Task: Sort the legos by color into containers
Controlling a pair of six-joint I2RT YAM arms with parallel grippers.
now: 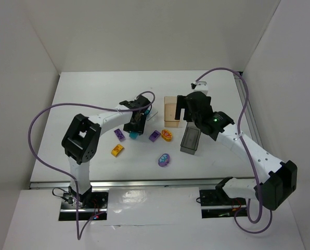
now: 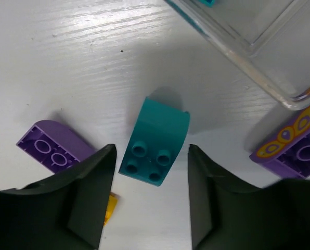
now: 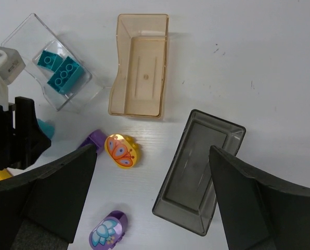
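- Top view: the left end effector (image 1: 136,126) sits low over the loose legos (image 1: 154,136), with a teal brick (image 1: 133,135) at its tips. The right end effector (image 1: 189,117) hangs above the gap between the amber bin (image 1: 170,115) and the dark grey bin (image 1: 190,141).
- Left wrist view: fingers spread, one on each side of the teal brick. Bare worktop (image 2: 66,62) shows in both gaps, so nothing is pinched yet. The brick lies studs up, slightly skewed to the fingers. A purple brick (image 2: 51,146) lies just outside the left finger. The clear bin (image 2: 248,47) is ahead and to the right of the tips.
- Right wrist view: fingers spread wide and carrying nothing. The dark grey bin lies below, toward its right finger. A yellow butterfly piece (image 3: 123,150) lies nearer its left finger. The clear bin already holds two teal bricks; the amber bin looks empty.
- Judgement: the step in hand is the pick of the teal brick. Next move: close squarely on its sides without nudging the purple brick, lift, and carry it forward and right to release over the clear bin.
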